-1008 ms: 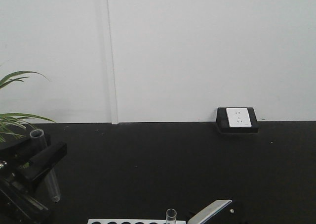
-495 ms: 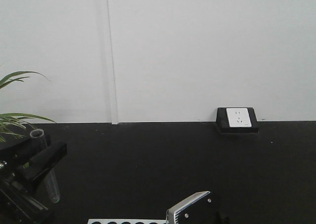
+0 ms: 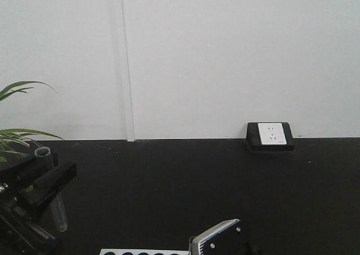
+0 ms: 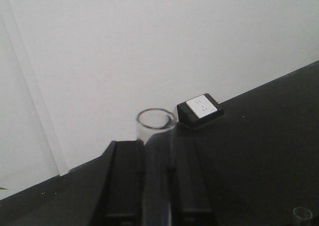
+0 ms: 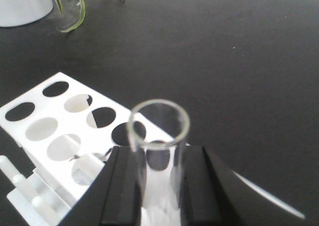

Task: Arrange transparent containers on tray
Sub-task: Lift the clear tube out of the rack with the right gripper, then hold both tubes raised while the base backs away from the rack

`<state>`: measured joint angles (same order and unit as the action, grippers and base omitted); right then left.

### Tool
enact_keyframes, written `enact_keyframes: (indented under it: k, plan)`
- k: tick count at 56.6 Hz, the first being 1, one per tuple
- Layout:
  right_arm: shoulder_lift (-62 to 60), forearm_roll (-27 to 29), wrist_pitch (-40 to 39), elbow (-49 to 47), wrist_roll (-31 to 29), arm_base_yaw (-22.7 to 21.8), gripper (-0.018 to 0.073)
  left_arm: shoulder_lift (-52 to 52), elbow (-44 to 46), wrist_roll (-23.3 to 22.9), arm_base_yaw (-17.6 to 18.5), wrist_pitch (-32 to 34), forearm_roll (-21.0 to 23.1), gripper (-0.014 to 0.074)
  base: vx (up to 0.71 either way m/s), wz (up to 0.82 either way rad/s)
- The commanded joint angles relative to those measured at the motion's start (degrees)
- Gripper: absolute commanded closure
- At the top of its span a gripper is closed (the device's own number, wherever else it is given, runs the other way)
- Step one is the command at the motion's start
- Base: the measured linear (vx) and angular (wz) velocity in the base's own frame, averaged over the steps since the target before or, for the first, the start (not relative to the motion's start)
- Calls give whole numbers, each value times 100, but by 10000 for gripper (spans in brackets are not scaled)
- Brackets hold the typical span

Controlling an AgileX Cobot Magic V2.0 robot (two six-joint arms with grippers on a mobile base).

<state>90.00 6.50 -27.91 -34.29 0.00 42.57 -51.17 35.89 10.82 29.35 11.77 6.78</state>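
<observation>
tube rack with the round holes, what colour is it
The tube rack is white; the right wrist view shows it best.

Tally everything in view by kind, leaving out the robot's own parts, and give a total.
test tubes: 2
tube rack: 1
plant: 1
wall socket: 1
Total: 5

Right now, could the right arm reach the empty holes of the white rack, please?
Probably yes: the right pincer hovers close over the rack with nothing between them, though it is shut on a tube.
</observation>
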Motion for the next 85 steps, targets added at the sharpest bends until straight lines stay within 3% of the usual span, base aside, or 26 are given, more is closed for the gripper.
enact_keyframes:
  k: [1, 19, 35, 54, 58, 65, 76, 85]
  plan:
    - [-177, -101, -443, -164, -35, 7, 408, 62, 223, -31, 31, 432, 41, 493, 0, 0]
    - [-679, -96, -358, -201, -69, -15, 489, 62, 223, -31, 31, 432, 41, 493, 0, 0]
    - [-1261, -96, 1431, -1360, -432, -21, 487, 62, 223, -32, 31, 432, 35, 493, 0, 0]
    - [-1992, -118, 2448, -2237, -680, -29, 484, 62, 223, -32, 31, 363, 42, 493, 0, 0]
    - [-2264, -114, 2474, -2229, -685, -34, 484, 94, 223, -32, 31, 353, 276, 493, 0, 0]
    - [-2939, -119, 2896, -2229, -753, -401, 484, 341, 223, 30, 31, 147, 754, 493, 0, 0]
    - [-4029, -119, 4427, -2208, -947, -1381, 483, 932, 223, 552, 31, -441, 726, 493, 0, 0]
    - [-4631, -88, 4984, -2208, -941, -1628, 481, 1354, 218, 532, 31, -1234, 726, 493, 0, 0]
